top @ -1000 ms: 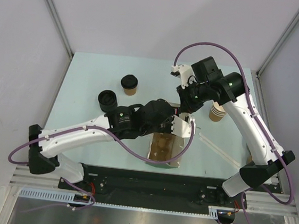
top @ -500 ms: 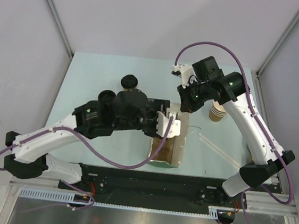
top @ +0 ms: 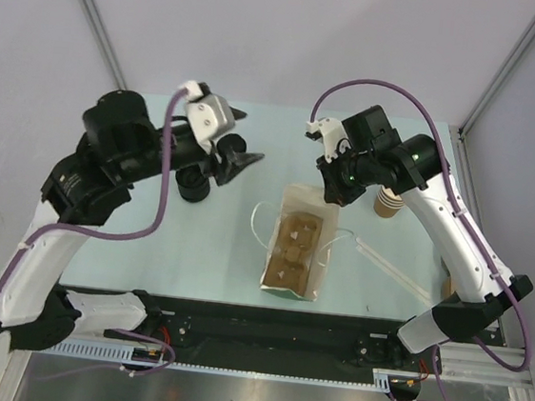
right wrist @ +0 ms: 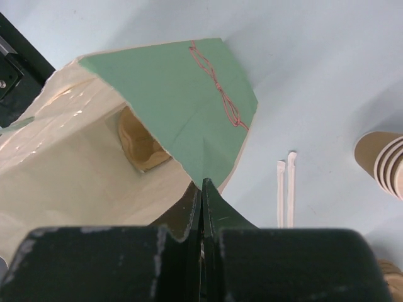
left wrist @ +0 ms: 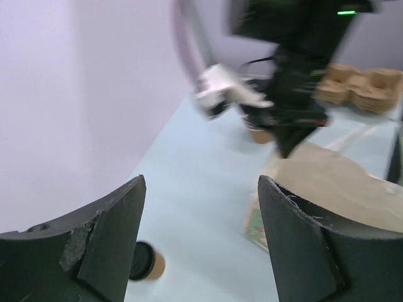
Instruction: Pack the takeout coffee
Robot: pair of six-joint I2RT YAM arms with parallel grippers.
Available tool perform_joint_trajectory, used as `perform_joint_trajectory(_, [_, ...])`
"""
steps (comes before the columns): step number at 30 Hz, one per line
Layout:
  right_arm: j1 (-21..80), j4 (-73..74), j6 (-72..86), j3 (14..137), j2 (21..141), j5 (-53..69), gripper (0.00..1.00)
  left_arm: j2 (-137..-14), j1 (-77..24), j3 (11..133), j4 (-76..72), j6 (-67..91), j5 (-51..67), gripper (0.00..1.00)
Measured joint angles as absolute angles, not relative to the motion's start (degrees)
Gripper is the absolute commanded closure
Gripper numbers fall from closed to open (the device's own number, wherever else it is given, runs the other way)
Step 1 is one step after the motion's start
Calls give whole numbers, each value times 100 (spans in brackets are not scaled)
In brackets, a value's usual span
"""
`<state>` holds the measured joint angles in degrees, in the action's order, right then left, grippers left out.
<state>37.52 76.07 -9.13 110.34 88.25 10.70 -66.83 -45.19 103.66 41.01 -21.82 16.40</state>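
Note:
The takeout coffee (top: 228, 145), a tan cup with a black lid, stands at the back left of the table, partly hidden by my left gripper (top: 240, 138). That gripper is raised above it, open and empty. In the left wrist view the cup (left wrist: 145, 267) shows low beside the left finger (left wrist: 107, 239), with the gripper (left wrist: 200, 182) well above the table. The open green paper bag (top: 296, 247) stands in the middle with a brown pulp carrier inside. My right gripper (top: 337, 191) is shut on the bag's back rim, as the right wrist view (right wrist: 203, 184) shows on the bag (right wrist: 189, 94).
A low black stack of lids (top: 193, 183) sits left of the bag. A stack of lidless tan cups (top: 389, 202) stands right of my right gripper and shows in the right wrist view (right wrist: 384, 163). Two white stirrers (top: 390, 266) lie right of the bag.
My left arm has lifted away from the bag's mouth and swung back left, over the coffee cup. The right gripper has kept its hold on the bag rim.

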Motion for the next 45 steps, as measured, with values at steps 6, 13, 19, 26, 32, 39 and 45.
perform_joint_trajectory(6, [4226, 7616, -904, 11037, 8423, 510, 100, -5961, -3494, 9465, 3680, -1695, 1568, 19])
perform_joint_trajectory(13, [4740, 7719, -816, 11153, 8208, 27, 100, -5474, -2615, 8256, 3546, -1496, 1787, 17])
perform_joint_trajectory(19, [4554, 7859, -698, 11743, 8606, -43, 100, -6001, -1977, 7988, 3186, -1122, 2359, 13])
perform_joint_trajectory(26, [4399, 7732, -604, 11994, 9271, 239, 99, -6914, -1780, 8117, 3170, -768, 2816, 9])
perform_joint_trajectory(32, [3223, 7708, -558, 12197, 10263, 1240, 79, -6976, -1730, 8125, 3267, -620, 2932, 9])
perform_joint_trajectory(39, [2469, 7738, -445, 12728, 10785, 2126, 100, -7131, -1544, 8125, 3236, -489, 2936, 9])
perform_joint_trajectory(45, [2853, 7655, -379, 12687, 10495, 2394, 100, -7389, -1479, 8125, 3232, -495, 2982, 9])
